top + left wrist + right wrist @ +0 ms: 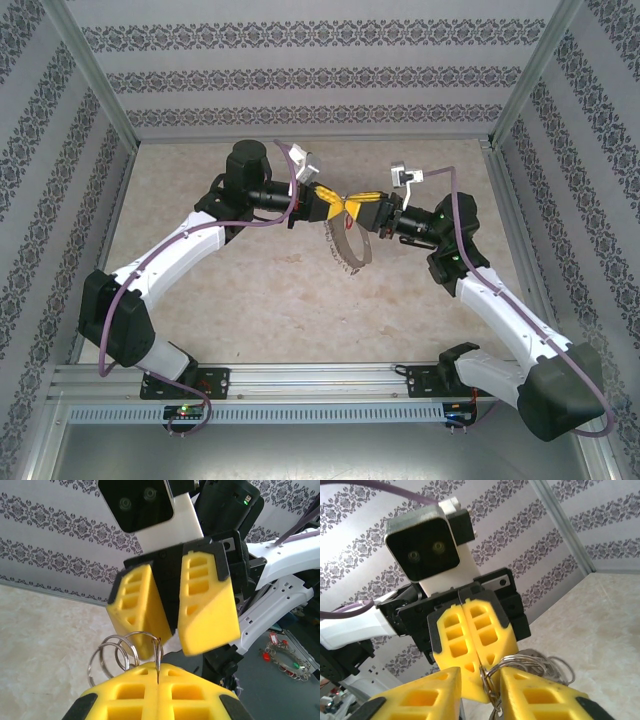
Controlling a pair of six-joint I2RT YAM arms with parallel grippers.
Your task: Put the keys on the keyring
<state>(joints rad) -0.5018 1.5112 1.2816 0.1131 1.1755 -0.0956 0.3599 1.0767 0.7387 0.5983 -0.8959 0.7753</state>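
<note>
My left gripper (157,681) is closed tight on a thin strand of the keyring (352,252), pinching the wire upright between its yellow fingers. The rest of the big grey loop hangs below, at the centre of the overhead view, clear of the worktop (250,300). A few small wire rings (113,655) stand up just beside that pinch. My right gripper (490,691) faces it tip to tip. Its jaws stand narrow but apart, and ring wire runs through the gap without being clamped, as far as I can see. A red speck (346,228) near the top of the loop is, I judge, the key. I cannot tell whether it is threaded on, so I count the lifting and steadying as done and the threading as unconfirmed.
</note>
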